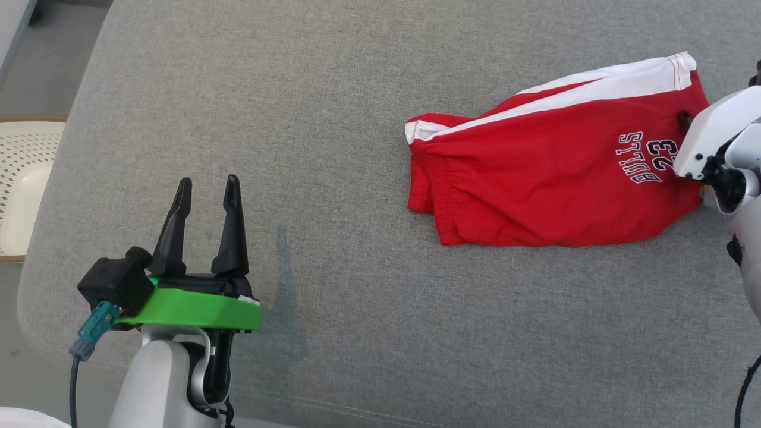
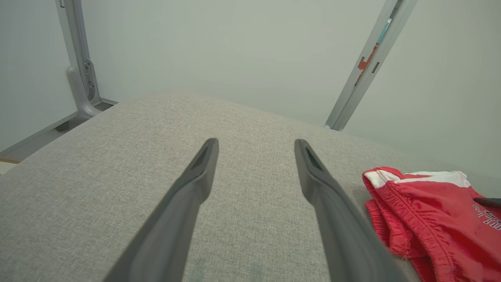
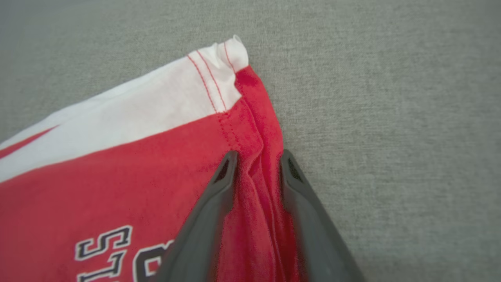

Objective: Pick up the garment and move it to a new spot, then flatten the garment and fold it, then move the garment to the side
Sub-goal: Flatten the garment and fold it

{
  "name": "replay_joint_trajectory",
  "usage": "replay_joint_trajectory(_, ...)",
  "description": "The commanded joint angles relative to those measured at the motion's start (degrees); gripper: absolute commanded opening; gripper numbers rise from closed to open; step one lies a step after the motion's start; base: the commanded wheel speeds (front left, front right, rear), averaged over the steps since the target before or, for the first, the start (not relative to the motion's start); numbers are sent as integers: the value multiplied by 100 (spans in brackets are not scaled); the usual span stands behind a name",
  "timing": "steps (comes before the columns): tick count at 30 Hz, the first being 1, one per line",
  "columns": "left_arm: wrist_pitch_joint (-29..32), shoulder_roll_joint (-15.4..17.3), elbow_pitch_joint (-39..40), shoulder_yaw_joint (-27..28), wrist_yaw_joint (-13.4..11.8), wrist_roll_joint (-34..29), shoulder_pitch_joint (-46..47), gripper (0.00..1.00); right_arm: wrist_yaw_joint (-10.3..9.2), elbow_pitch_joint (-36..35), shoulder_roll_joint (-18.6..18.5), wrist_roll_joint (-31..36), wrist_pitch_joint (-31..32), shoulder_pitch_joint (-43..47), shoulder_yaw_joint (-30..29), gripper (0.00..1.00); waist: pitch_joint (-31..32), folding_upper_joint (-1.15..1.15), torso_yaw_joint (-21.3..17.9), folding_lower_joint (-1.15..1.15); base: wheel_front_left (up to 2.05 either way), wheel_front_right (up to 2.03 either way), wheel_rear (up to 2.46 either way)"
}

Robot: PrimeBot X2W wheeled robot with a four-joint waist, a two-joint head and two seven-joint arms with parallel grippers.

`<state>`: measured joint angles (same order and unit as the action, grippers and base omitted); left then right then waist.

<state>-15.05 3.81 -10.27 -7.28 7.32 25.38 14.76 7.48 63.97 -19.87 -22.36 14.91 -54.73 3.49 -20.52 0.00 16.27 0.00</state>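
Nearest the camera, the left gripper (image 1: 208, 180) hovers over the near left part of a grey upholstered surface (image 1: 357, 309). Its two dark fingers stand wide apart, hold nothing and touch nothing (the left wrist view shows bare grey weave between them). A faint darker stain (image 1: 285, 279) marks the cloth just to its right.

Farther across, on the right half of the surface, lie the red shorts (image 1: 535, 178). They lie mostly flat, a little rumpled, well apart from the left gripper. The gathered waistband (image 1: 428, 178) points toward the middle, a white side stripe (image 1: 594, 89) runs along the far edge, and the lettering "BULLS 23" (image 1: 645, 156) reads sideways from the head.

At the shorts' right-hand end, the right gripper (image 3: 258, 154) has its fingers drawn narrow around a raised fold of red cloth beside the leg hem, just below the end of the white stripe. The fold fills the gap and touches both fingers. The rest of the garment lies on the surface.

Beyond the far edge stand grey metal posts (image 2: 80, 66) and a pale wall (image 2: 235, 47).
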Motion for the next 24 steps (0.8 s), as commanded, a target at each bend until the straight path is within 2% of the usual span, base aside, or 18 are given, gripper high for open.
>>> replay_joint_trajectory(1, -13, 10, -11, 46, 24, 27, -72, 100, -1, 130, 118, 45, -41, 233, 43, 0, 57, 0, -28, 0, 0, 0, 0)
replay_joint_trajectory(10, -13, 59, -43, 123, 20, -6, -210, 100, -7, -167, -312, 203, -888, 501, -80, 0, 474, 0, -270, 0, 0, 0, 0)
replay_joint_trajectory(18, -13, 41, -59, 118, 20, -22, -365, 100, -5, -189, -776, 535, -1401, 876, -676, 0, 787, 0, -484, 0, 0, 0, 0)
replay_joint_trajectory(21, -13, 51, -99, 100, 20, -21, -414, 100, -5, -196, -838, 806, -1495, 926, -917, 0, 878, 0, -534, 0, 0, 0, 0)
replay_joint_trajectory(24, -13, 67, -133, 83, 20, -11, -441, 100, -5, -312, -717, 1097, -1462, 926, -1122, 0, 971, 0, -566, 0, 0, 0, 0)
